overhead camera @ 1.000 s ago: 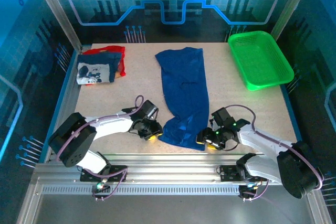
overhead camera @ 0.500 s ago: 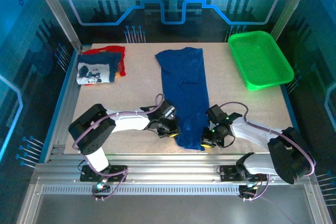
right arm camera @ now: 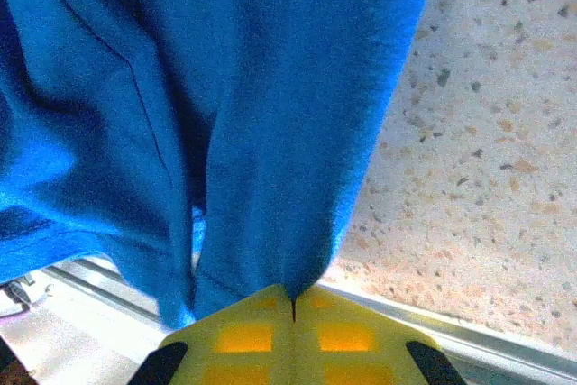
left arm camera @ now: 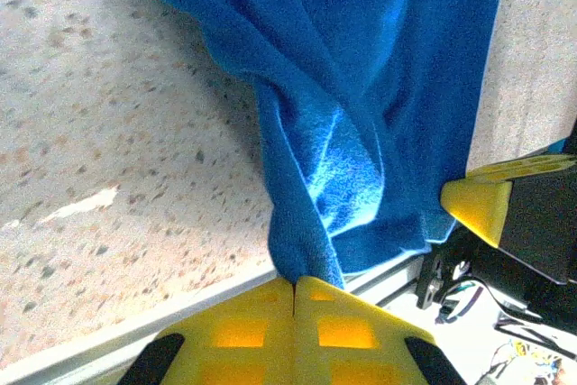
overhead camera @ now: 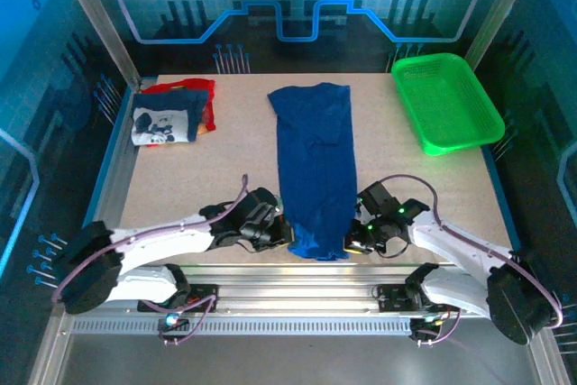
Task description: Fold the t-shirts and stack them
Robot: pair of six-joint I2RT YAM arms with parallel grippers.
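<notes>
Left gripper [overhead camera: 281, 233] and right gripper [overhead camera: 353, 239], both pinched shut on the near hem of the blue t-shirt [overhead camera: 314, 169].

I see the shirt lying as a long narrow strip down the middle of the table [overhead camera: 225, 178], its far end toward the back wall and its near hem close to the front rail. My left gripper has its yellow fingers closed tight on the hem's left corner, and the cloth bunches into a twisted fold running up from the seam between them. My right gripper is clamped the same way on the right corner. At the far left corner a navy and white t-shirt [overhead camera: 160, 125] lies folded, overlapping a red t-shirt [overhead camera: 194, 89]. A green basket [overhead camera: 446, 101] stands at the far right, well apart from the shirts.
</notes>
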